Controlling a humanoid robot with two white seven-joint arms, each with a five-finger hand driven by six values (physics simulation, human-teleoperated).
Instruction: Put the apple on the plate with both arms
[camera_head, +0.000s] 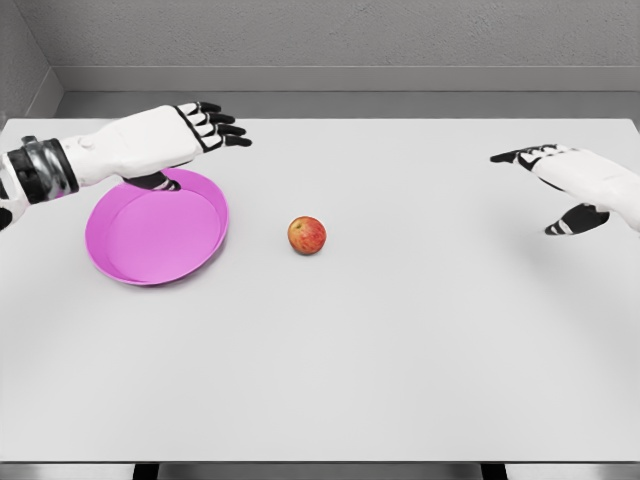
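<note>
A red and yellow apple sits on the white table, near the middle. To its left lies a pink plate, tilted slightly with its far rim under my left hand. That hand hovers over the plate's back edge, fingers stretched out toward the right and its thumb hanging down near the rim, holding nothing. My right hand is at the far right, well away from the apple, with fingers spread and thumb pointing down-left, also holding nothing.
The white table fills the view, with its front edge at the bottom. A grey wall runs behind its far edge.
</note>
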